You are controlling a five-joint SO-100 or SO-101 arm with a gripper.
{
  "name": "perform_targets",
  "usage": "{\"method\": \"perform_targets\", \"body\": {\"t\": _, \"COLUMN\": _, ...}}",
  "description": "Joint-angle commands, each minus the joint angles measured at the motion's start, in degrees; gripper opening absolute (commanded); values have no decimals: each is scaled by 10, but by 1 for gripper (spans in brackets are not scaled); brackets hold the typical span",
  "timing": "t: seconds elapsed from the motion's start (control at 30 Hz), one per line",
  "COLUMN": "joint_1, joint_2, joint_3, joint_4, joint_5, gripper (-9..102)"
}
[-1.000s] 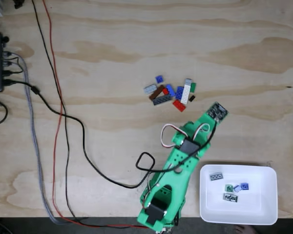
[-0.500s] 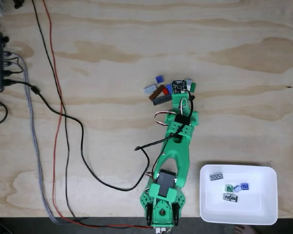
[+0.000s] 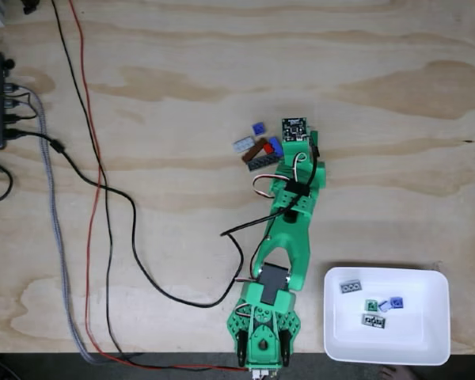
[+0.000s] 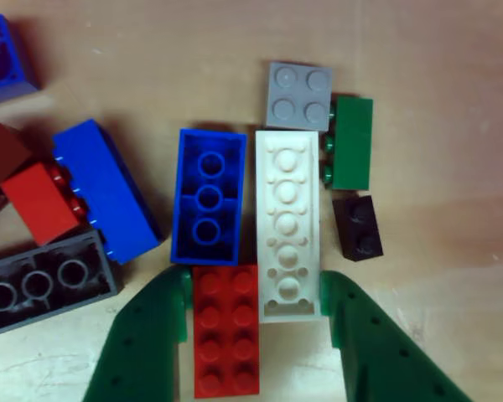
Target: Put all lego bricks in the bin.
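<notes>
Lego bricks (image 3: 263, 150) lie heaped near the middle of the wooden table (image 3: 182, 71), with five more already in the white bin (image 3: 386, 340) at the table's lower right corner in the fixed view.

We find the gripper (image 4: 253, 314) partly closed, one green finger on each side of a red brick (image 4: 225, 328) and the lower end of a white brick (image 4: 287, 224). Both are clamped now.

Change noted: a second ago the arm was angled to the right of the heap, its head clear of the bricks. It has since swung left and reached forward, and now stands directly over the right side of the heap. We judge this to be the next pick, with lifting yet to come.

Around the fingers, the other view shows a blue brick (image 4: 207, 196) touching the white one, a grey square brick (image 4: 299, 95), a green brick (image 4: 351, 142) and a small black brick (image 4: 357, 226) just beside it.

Arm pose: stretched from its base (image 3: 261, 340) at the lower edge towards the middle, nearly straight.
</notes>
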Motion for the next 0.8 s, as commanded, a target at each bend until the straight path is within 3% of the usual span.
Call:
{"method": "perform_targets", "body": {"t": 0.0, "joint_1": -30, "joint_2": 10, "joint_3": 32, "joint_4": 17, "joint_5": 29, "gripper": 0}}
{"method": "perform_targets", "body": {"t": 0.17, "joint_1": -33, "joint_2": 63, "joint_3": 20, "joint_4": 41, "joint_5": 123, "gripper": 0}}
{"method": "perform_targets", "body": {"t": 0.27, "joint_1": -28, "joint_2": 156, "joint_3": -32, "joint_4": 140, "joint_5": 225, "gripper": 0}}
{"method": "perform_targets", "body": {"t": 0.37, "joint_1": -3, "joint_2": 287, "joint_3": -50, "joint_4": 183, "joint_5": 278, "gripper": 0}}
{"method": "perform_targets", "body": {"t": 0.5, "joint_1": 38, "joint_2": 407, "joint_3": -100, "joint_4": 291, "joint_5": 273, "gripper": 0}}
{"method": "perform_targets", "body": {"t": 0.6, "joint_1": 44, "joint_2": 410, "joint_3": -86, "joint_4": 292, "joint_5": 254, "gripper": 0}}
{"method": "perform_targets", "body": {"t": 0.7, "joint_1": 64, "joint_2": 385, "joint_3": -19, "joint_4": 236, "joint_5": 228, "gripper": 9}}
{"method": "perform_targets", "body": {"t": 0.77, "joint_1": 99, "joint_2": 376, "joint_3": 4, "joint_4": 247, "joint_5": 219, "gripper": 12}}
